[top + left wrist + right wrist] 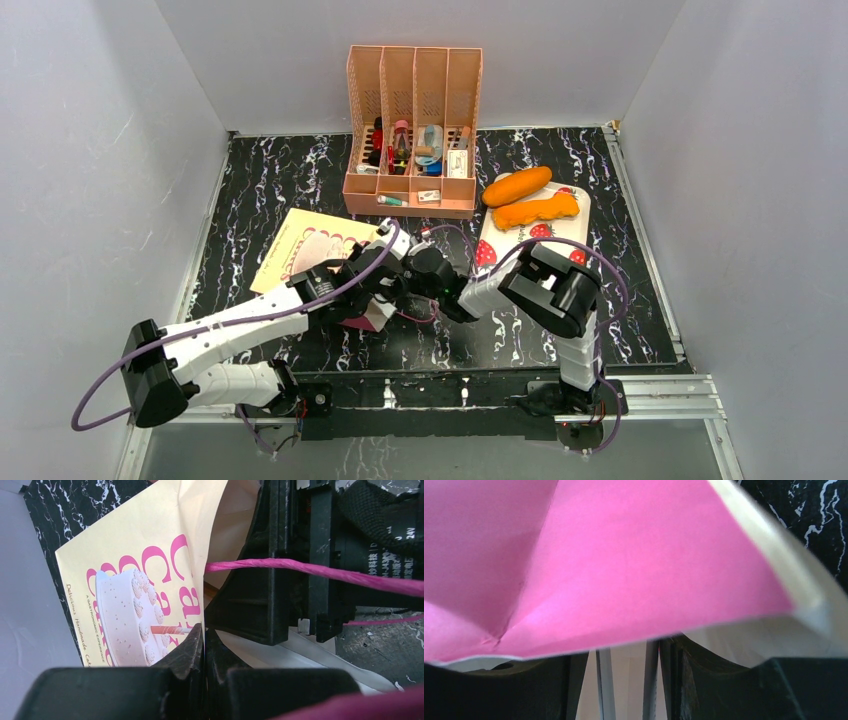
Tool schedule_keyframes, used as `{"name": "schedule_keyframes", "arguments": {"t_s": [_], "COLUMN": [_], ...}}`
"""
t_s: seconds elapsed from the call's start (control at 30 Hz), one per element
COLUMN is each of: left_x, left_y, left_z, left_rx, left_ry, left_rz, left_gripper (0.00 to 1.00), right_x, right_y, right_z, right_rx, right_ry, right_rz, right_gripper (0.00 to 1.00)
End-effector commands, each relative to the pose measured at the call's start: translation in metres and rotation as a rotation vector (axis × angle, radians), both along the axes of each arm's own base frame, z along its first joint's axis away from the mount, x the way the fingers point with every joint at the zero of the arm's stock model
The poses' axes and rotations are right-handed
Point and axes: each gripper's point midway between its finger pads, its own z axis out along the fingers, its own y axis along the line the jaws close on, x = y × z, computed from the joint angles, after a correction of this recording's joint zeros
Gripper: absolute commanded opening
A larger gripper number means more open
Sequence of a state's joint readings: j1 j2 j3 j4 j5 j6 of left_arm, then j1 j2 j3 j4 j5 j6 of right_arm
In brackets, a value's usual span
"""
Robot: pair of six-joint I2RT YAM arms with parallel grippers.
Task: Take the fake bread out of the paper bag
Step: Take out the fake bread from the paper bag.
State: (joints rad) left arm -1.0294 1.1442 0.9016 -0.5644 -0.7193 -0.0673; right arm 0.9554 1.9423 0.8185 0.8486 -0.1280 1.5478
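Top external: the peach organiser [413, 80] at 12 o'clock holds small clutter. At 9 o'clock lies the paper bag [305, 245], its rim pinched in the tight-closed left gripper [202, 647]; the right gripper [624, 680] stands part open. At 3 o'clock the strawberry tray [545, 238] carries the oval roll [517, 186] and knobbly stick [537, 210].

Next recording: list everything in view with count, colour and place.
Paper gift bag: one, tan with pink lettering and magenta sides, lying left of centre.
Thin cord handle: one clear, pink, at the bag's mouth.
Fake bread: two, glossy orange, a smooth oval roll and a knobbly stick, on the tray.
Strawberry-print tray: one, white and red, back right.
Slotted plastic organiser: one, peach, back centre, small items inside.
Marbled tabletop: one, black, white-veined, underneath.
Left arm's fingers: black, shut on the bag's edge.
Right arm's fingers: apart at the bag's mouth; grip unclear.
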Motion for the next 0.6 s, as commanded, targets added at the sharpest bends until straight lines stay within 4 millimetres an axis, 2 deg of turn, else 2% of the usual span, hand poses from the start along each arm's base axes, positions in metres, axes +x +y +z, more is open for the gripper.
{"name": "schedule_keyframes", "arguments": {"t_s": [0.0,0.23,0.33,0.5,0.57], "left_x": [0.006,0.005,0.005,0.004,0.003], "left_y": [-0.02,-0.023,-0.022,-0.018,-0.015], "left_z": [0.013,0.013,0.015,0.015,0.018], "left_rx": [-0.056,-0.061,-0.059,-0.048,-0.052], "left_ry": [-0.015,-0.011,-0.012,-0.012,-0.019], "left_rz": [-0.039,-0.06,-0.066,-0.049,-0.039], "left_gripper": [0.0,0.0,0.0,0.0,0.0], "right_x": [-0.002,0.001,0.001,0.003,0.002], "right_y": [0.023,0.035,0.038,0.037,0.033], "right_z": [0.036,0.038,0.037,0.038,0.036], "right_rx": [0.11,0.124,0.133,0.147,0.146], "right_ry": [-0.084,-0.098,-0.1,-0.102,-0.094], "right_rz": [0.041,0.056,0.073,0.082,0.078], "right_gripper": [0.5,0.49,0.45,0.17,0.09]}}
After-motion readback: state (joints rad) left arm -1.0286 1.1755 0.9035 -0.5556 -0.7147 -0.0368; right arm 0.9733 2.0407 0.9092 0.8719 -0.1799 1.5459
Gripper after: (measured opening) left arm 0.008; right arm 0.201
